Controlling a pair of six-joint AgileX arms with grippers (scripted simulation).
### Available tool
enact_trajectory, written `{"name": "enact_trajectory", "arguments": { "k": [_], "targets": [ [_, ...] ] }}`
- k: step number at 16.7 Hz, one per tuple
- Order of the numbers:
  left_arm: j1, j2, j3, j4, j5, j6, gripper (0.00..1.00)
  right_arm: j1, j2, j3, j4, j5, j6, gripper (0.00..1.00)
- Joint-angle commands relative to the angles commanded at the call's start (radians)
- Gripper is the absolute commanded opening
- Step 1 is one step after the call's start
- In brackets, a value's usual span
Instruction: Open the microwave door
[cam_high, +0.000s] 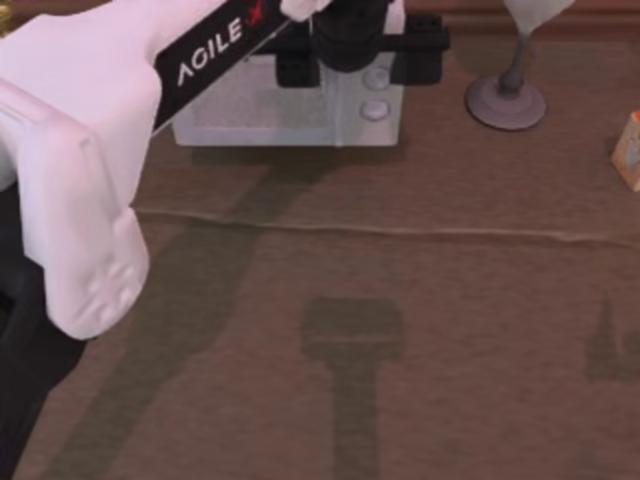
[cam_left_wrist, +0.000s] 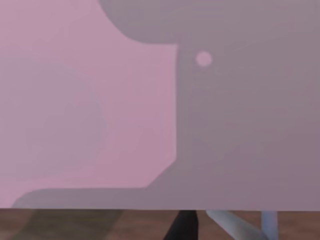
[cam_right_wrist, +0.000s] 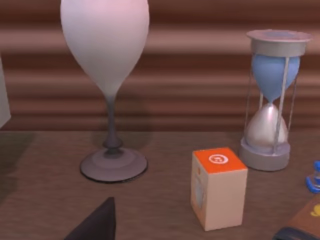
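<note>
An AgileX left arm is reaching across the table (cam_high: 330, 300) toward the microwave (cam_high: 290, 110), which is standing at the far edge of the table, a little left of centre in the top view. The left gripper (cam_high: 350, 45) is hovering over the top front of the microwave, above the seam between the microwave door (cam_high: 255, 108) and the panel carrying the two round knobs (cam_high: 375, 95). Its black crossbar is spanning wide above the appliance, but the fingertips themselves are hidden beneath it, so whether the pincer is wide or narrow cannot be told. The left wrist view is filling almost wholly with a flat pale surface (cam_left_wrist: 100, 100), apparently the microwave seen from very close.

The door is appearing flush with the front of the microwave, its speckled window facing the table; judging by that, the opening is not yet begun, and catching the door edge and swinging it outward are both left to do.

To the right of the microwave a tall wine glass (cam_high: 505, 95) is standing, with an orange-topped box (cam_right_wrist: 218, 187) and an hourglass (cam_right_wrist: 272, 100) farther right. The right arm is idling off to that side; its gripper is not clearly showing.
</note>
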Motion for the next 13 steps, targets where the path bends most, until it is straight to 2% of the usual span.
{"name": "enact_trajectory", "arguments": {
  "k": [4, 12, 13],
  "targets": [
    [0.000, 0.000, 0.000, 0.000, 0.000, 0.000, 0.02, 0.000, 0.000, 0.000, 0.000, 0.000, 0.000, 1.00],
    [0.000, 0.000, 0.000, 0.000, 0.000, 0.000, 0.00, 0.000, 0.000, 0.000, 0.000, 0.000, 0.000, 1.00],
    [-0.023, -0.026, -0.042, -0.003, 0.006, -0.002, 0.00, 0.000, 0.000, 0.000, 0.000, 0.000, 0.000, 1.00]
  ]
}}
